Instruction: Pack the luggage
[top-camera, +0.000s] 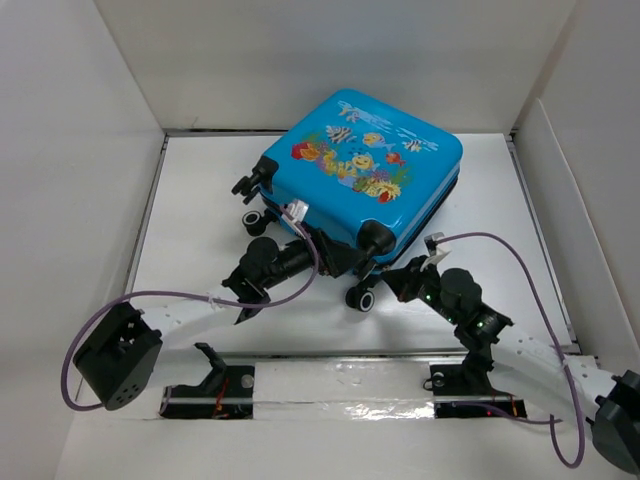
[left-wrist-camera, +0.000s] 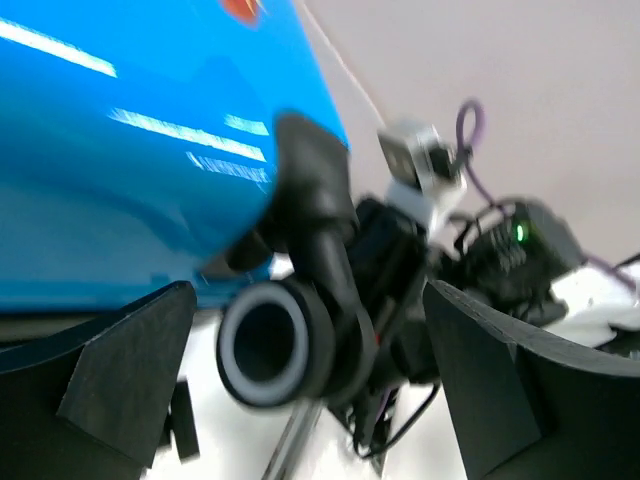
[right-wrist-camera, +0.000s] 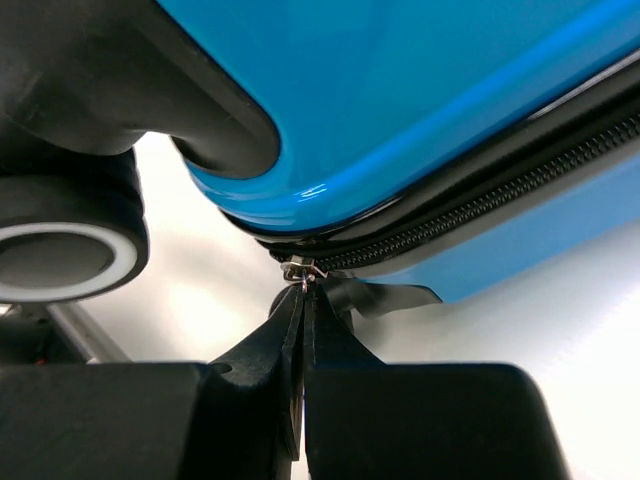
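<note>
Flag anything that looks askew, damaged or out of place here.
Only the luggage stands out: it lies flat on the table but turned diagonally to its edges, one wheeled corner toward the near side. No damage or spill shows. The right gripper pinches the zipper pull at that corner.

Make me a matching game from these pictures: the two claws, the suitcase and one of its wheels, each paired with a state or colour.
1. left claw
2. right claw
3. suitcase
4. wheel

A. bright blue, fish print
B. pinched shut on the zipper pull
C. open wide
D. black with a pale ring

Pairs: 1-C, 2-B, 3-A, 4-D
</note>
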